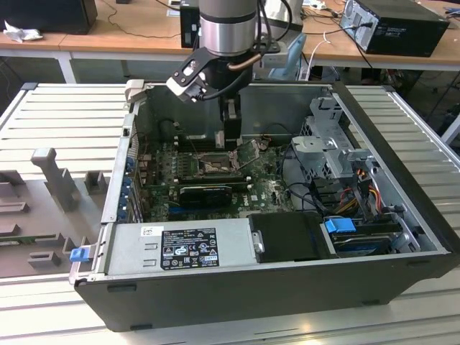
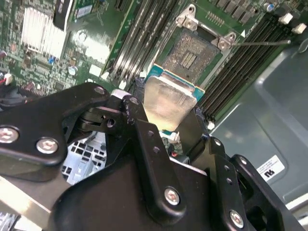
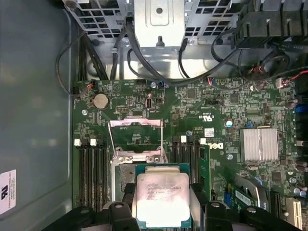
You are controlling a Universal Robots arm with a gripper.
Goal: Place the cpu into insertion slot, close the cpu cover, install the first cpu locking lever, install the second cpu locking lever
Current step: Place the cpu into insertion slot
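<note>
The gripper (image 3: 162,204) pinches the cpu (image 3: 162,192) by two opposite edges with its metal top facing up, a hold that likely serves to carry the chip flat and level. It hangs just above the insertion slot (image 2: 192,53), overlapping it in part and apparently not seated. The cpu cover (image 3: 136,132) stands swung back on its hinge beyond the socket, leaving the contact field bare and the way down unobstructed

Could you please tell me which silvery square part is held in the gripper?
The cpu, the solid plate clamped between the jaws; the cpu cover, a windowed frame, stands open, apart from them.
</note>
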